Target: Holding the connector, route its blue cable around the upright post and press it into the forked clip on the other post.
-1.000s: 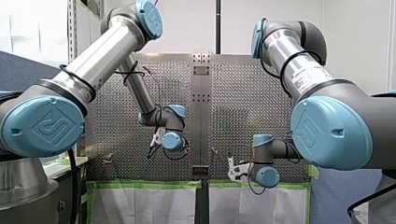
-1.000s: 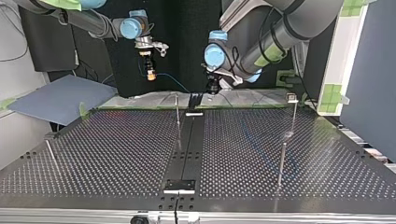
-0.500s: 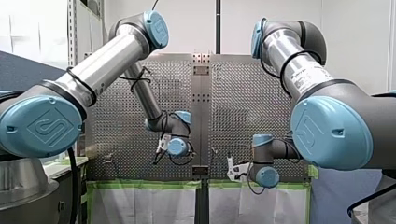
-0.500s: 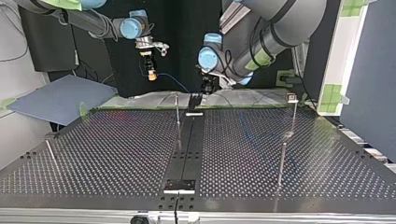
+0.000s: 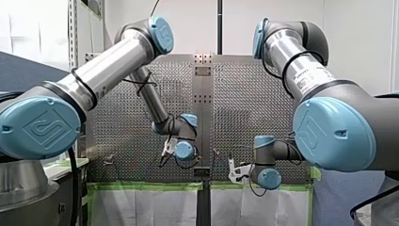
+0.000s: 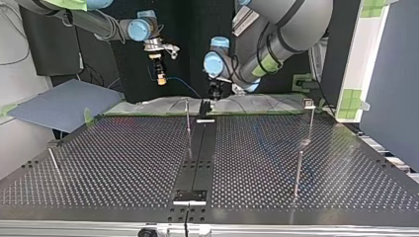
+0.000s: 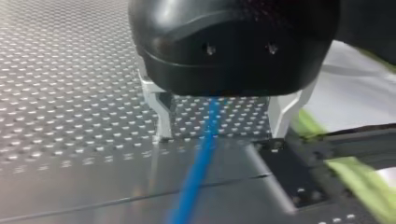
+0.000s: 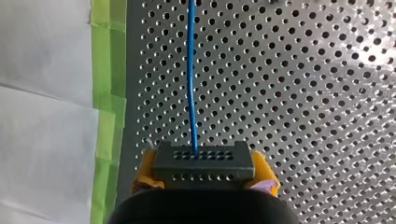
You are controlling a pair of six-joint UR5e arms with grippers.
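Observation:
My right gripper (image 8: 205, 179) has its yellow pads shut on a dark grey connector (image 8: 204, 161). A blue cable (image 8: 191, 70) runs straight out ahead of the connector over the perforated plate. In the top view this gripper (image 6: 159, 79) hangs at the back left, and the cable (image 6: 183, 85) slopes down toward my left gripper (image 6: 212, 94). My left gripper (image 7: 222, 126) is open just above the table, and the cable (image 7: 201, 154) passes between its metal fingers (image 7: 161, 112) without touching them. A thin upright post (image 6: 188, 116) stands beside it. A post with a small head (image 6: 309, 103) stands at the far right.
A dark centre strip (image 6: 197, 158) divides the perforated table (image 6: 123, 163). Another thin post (image 6: 298, 173) rises at the near right, and a leaning rod (image 6: 53, 163) at the near left. Green tape (image 8: 107, 93) and white sheeting edge the table's far side.
My left arm has swung toward the centre strip and lower, to the left in the top view, bringing its open fingers over the cable. My right arm and the connector have stayed put.

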